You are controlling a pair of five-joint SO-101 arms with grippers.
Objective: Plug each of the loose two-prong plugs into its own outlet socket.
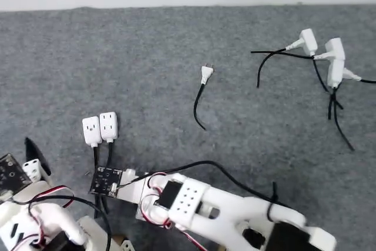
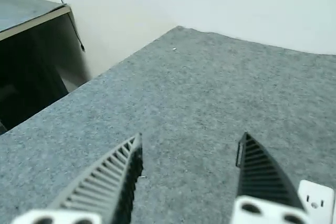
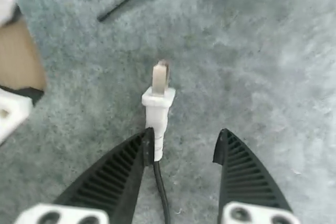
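The two-prong plug [image 3: 157, 109] lies on the near carpet [image 3: 262, 77] between the spread fingers of the right gripper [image 3: 186, 136] (left gripper [image 2: 191, 137] is spread too), and it looks light with a floppy cord [image 3: 160, 184], so grab the stiff white body.

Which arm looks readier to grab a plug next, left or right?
Probably right. A loose plug lies on the carpet between the open jaws of the right gripper, close against one side. The left gripper hangs open over bare carpet.

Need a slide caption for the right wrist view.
Open right tool, white two-prong plug beside one finger, on grey carpet.
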